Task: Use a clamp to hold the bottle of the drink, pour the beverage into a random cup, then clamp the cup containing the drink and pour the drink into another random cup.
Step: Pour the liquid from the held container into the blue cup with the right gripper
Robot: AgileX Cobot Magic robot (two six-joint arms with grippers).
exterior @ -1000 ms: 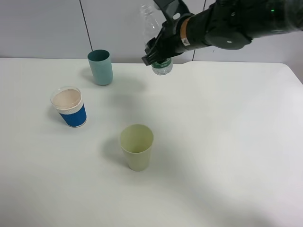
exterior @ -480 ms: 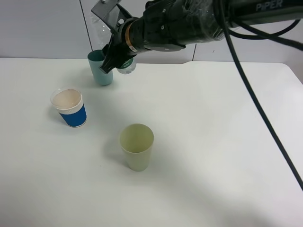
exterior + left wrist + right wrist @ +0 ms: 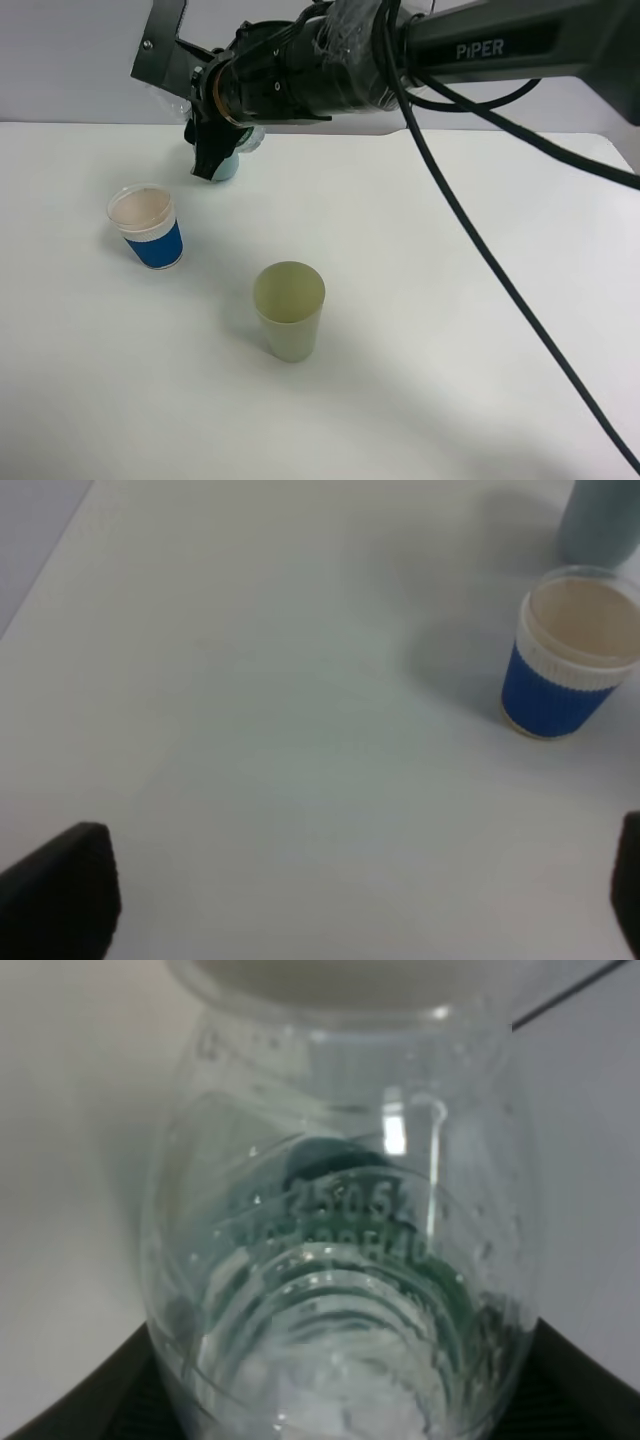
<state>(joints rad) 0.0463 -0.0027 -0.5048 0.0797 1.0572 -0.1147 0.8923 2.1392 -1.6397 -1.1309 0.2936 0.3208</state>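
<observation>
Three cups stood on the white table [image 3: 470, 300], and none of them showed any sign of having been filled. Only the opening step looked done: the right gripper [image 3: 340, 1400] had its jaws closed on the bottle [image 3: 340, 1220] and held it in the air. It had reached across to the far left of the table, just over the teal tumbler [image 3: 600, 520], which it mostly hid from the high camera. The bottle seemed tilted in the grip, though the arm covered too much of it to tell which way its mouth pointed.

Judging by that, both pours remained: first from the bottle into a cup, then from that cup into another. No stream was visible.

From the right wrist, the bottle's clear ribbed wall filled the view, with droplets inside and the green label showing through. How much of the drink it held could not be told.

Nearer the camera than the teal tumbler, the blue-sleeved paper cup [image 3: 148, 228] stood upright, its cream inside looking dry, though a clear liquid would be hard to spot there. Well apart and nearer the camera, the pale green cup [image 3: 289, 310] was upright and looked empty.

Off to the side, the left gripper [image 3: 350, 880] hung with its jaws spread wide around nothing, looking toward the paper cup.
</observation>
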